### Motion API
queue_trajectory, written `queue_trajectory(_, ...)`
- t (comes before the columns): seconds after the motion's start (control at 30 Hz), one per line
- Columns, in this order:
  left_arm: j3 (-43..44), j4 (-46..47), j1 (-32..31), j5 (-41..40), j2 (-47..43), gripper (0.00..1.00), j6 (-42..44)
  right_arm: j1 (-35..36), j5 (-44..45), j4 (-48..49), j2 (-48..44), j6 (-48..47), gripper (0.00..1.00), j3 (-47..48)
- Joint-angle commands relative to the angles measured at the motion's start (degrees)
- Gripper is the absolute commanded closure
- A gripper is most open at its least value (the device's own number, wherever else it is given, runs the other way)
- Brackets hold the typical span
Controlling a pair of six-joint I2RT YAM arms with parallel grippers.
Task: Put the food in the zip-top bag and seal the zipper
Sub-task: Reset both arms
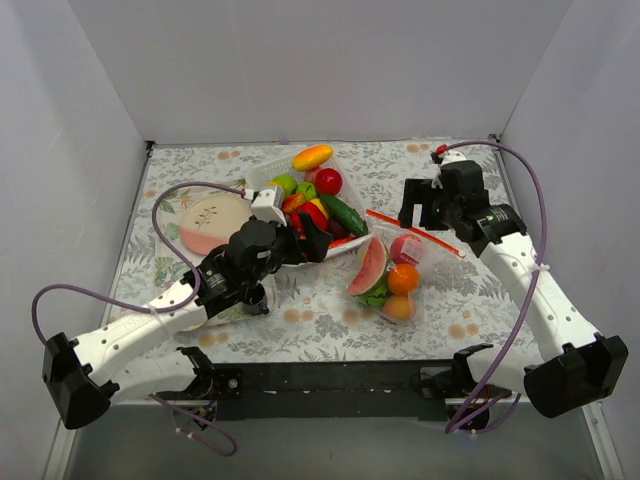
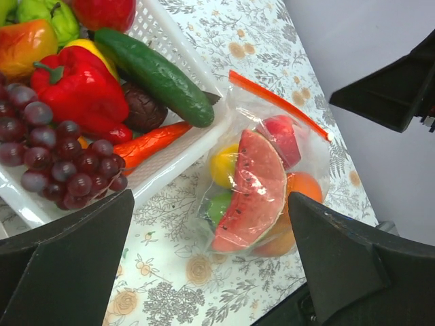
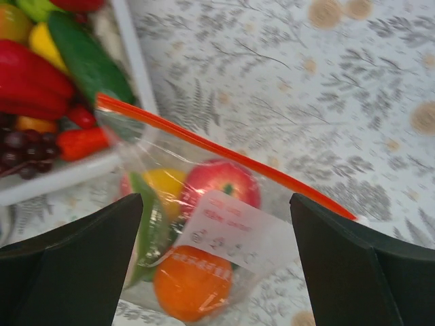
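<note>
Lying under the right gripper, spread wide and empty, and just ahead of the left gripper, also spread and empty, the clear crinkly bag holds a watermelon slice, apple and orange. Its orange-red zipper runs straight along the mouth, one end near the white tray.

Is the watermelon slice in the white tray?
No, the watermelon slice lies inside the zip-top bag on the table, beside the white tray.
</note>
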Motion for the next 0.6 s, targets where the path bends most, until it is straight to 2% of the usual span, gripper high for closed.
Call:
queue_trajectory(0.0,8.00,-12.01,1.54,3.00,4.81,0.02,-1.78,0.49,-14.25,16.13,-0.90,6.02,0.02,-3.19)
queue_trajectory(0.03,9.41,-16.21,1.54,2.04,6.91,0.02,-3.96,0.67,-14.87,18.08,-1.43,6.63,0.01,-4.08)
queue_trajectory(0.13,12.85,-19.58,1.63,1.76,8.07,0.02,-8.11,1.37,-15.23,22.83,-3.89,7.87,0.01,-6.72)
queue_trajectory(0.33,9.69,-14.85,1.90,0.45,5.52,0.02,-8.37,1.90,-9.00,25.22,-9.95,6.46,0.02,-11.46)
queue_trajectory(0.47,10.66,-15.02,1.98,-0.78,6.93,0.02,-8.99,1.90,-7.67,24.61,-11.80,6.02,0.02,-12.78)
queue_trajectory(0.57,9.61,-11.87,1.98,0.34,5.53,0.02,-7.08,1.90,-6.79,24.43,-12.33,5.85,0.01,-13.23)
